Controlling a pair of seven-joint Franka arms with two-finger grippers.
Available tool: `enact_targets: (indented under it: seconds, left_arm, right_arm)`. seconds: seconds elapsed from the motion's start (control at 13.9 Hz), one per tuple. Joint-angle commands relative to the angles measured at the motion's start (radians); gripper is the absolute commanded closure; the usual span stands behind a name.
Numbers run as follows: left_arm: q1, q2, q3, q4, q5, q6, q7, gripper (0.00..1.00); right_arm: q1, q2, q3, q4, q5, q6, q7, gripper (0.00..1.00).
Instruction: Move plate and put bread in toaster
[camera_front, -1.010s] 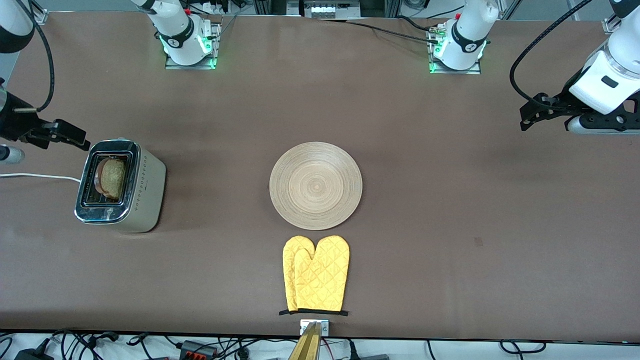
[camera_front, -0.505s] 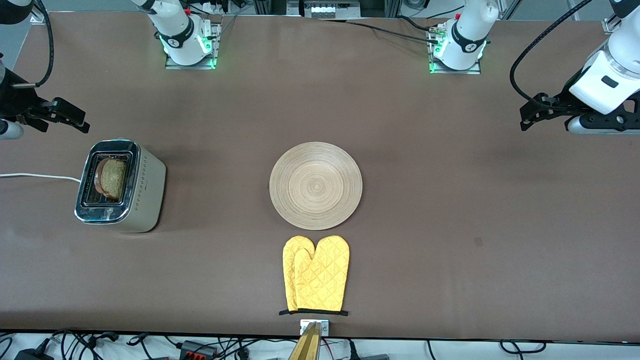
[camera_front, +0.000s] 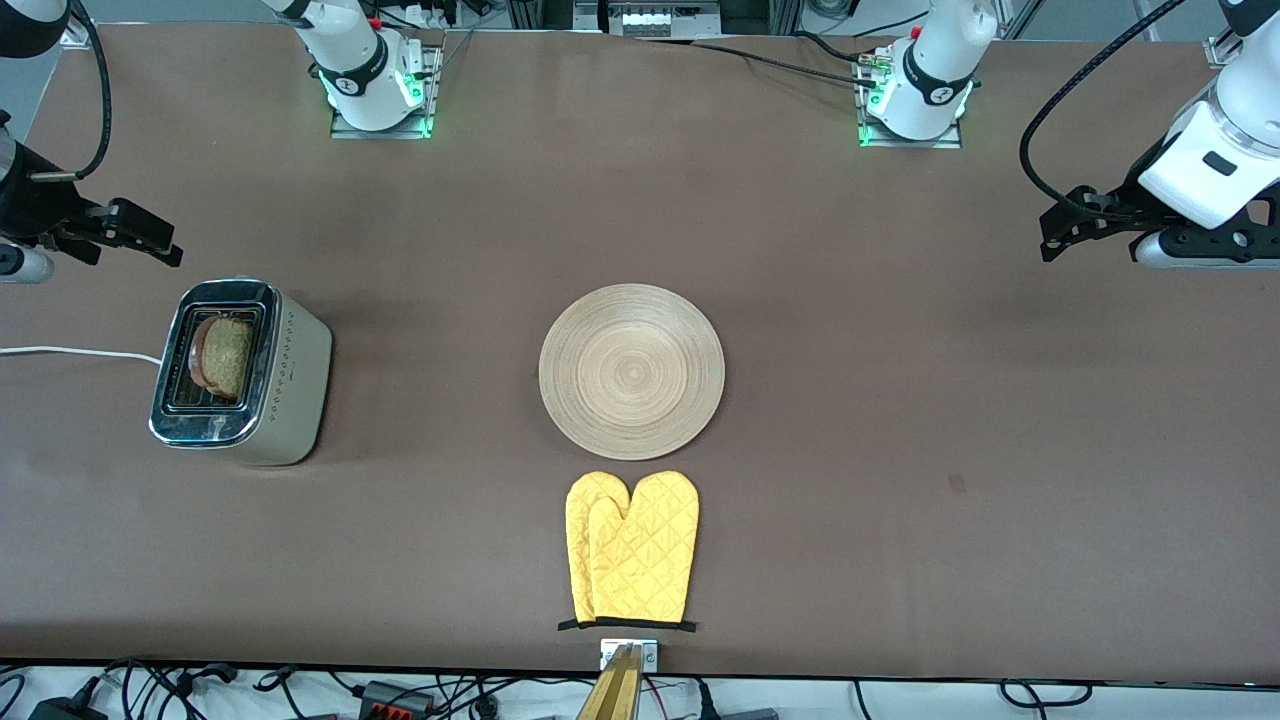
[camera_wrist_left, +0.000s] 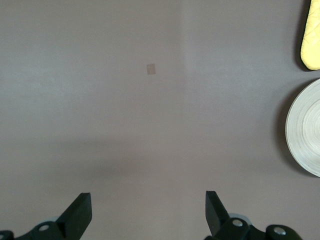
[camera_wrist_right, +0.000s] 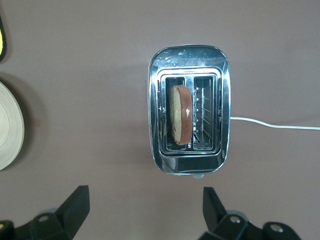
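The right pincer is hanging released, fingers spread wide and holding nothing, above the tabletop at the right arm's end. The toaster is sitting directly below its wrist camera, just nearer the front camera than the pincer. The slice of bread is standing on edge in one of the two slots, the one toward the middle of the tabletop, its upper crust rising above the chrome top; the other slot is showing bare wire. The slots' long axis is running toward the front camera, in line with the pincer's reach. The white cord is trailing off toward the tabletop's edge.

The wooden plate is lying flat at mid-tabletop, well apart from the toaster, with the yellow oven mitts just beside its rim, nearer the front camera.

The left pincer is waiting released and empty over bare tabletop at the left arm's end, well apart from the plate.

Judgement: both steps appear complete; if the bread needs seating, the right arm is nearer.
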Motion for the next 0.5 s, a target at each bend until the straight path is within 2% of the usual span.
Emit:
enact_targets:
  seconds: [0.0, 0.43]
  left_arm:
    - [-0.008, 0.01, 0.01, 0.028, -0.01, -0.022, -0.007, 0.0]
    - [-0.008, 0.01, 0.01, 0.028, -0.012, -0.022, -0.009, 0.0]
  right_arm:
    - [-0.014, -0.011, 0.014, 0.001, -0.01, -0.016, -0.019, 0.0]
    - [-0.065, -0.011, 0.059, 0.001, -0.008, -0.03, -0.021, 0.0]
